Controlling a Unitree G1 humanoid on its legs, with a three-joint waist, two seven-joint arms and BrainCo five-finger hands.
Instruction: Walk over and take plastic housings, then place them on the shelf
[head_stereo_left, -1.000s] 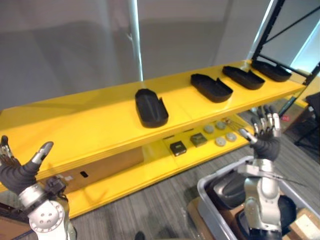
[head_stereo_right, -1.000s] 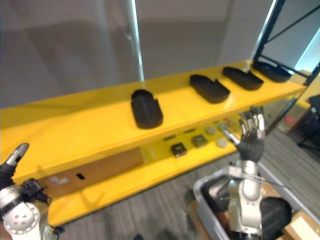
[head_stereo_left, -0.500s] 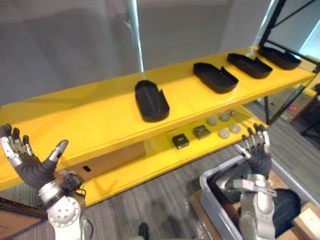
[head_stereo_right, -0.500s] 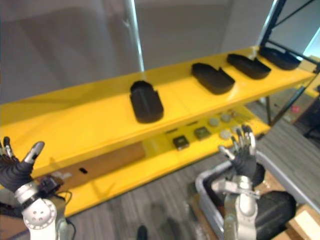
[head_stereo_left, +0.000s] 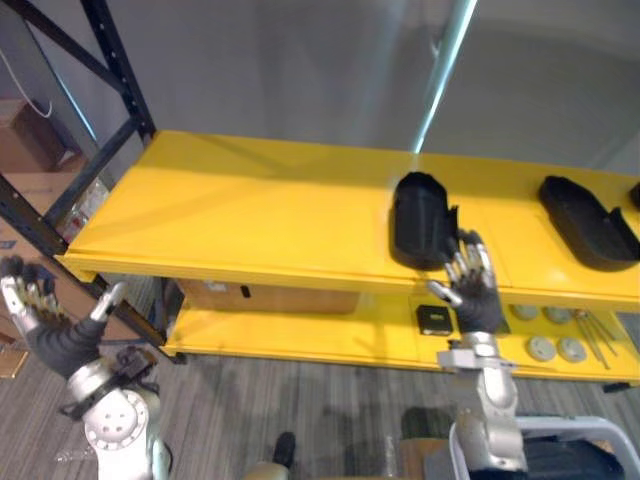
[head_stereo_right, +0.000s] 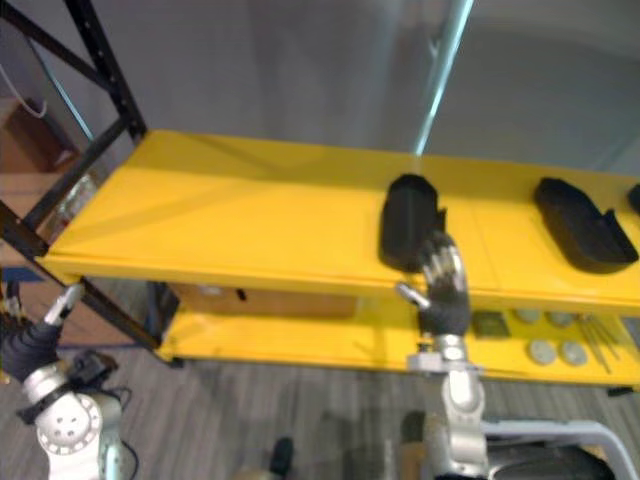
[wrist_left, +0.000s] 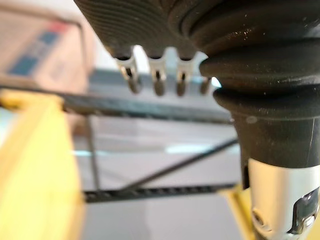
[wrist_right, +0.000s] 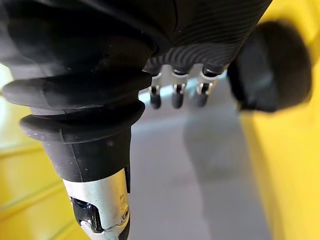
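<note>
Nearest: left hand (head_stereo_left: 55, 335) low at left, fingers spread straight, empty. Right hand (head_stereo_left: 472, 298) raised in front of the top shelf's (head_stereo_left: 250, 210) front edge, fingers straight and relaxed, gripping nothing; fingertips just below the near end of one housing (head_stereo_left: 421, 220), contact not clear. Lower shelf (head_stereo_left: 300, 335) behind the right hand: dark square block (head_stereo_left: 435, 319) and grey discs (head_stereo_left: 541, 347) toward its right end. On the top shelf: that housing near the front edge, right of middle; second housing (head_stereo_left: 588, 208) well apart toward the right end. Black rack post (head_stereo_left: 118, 75) at the far left corner
</note>
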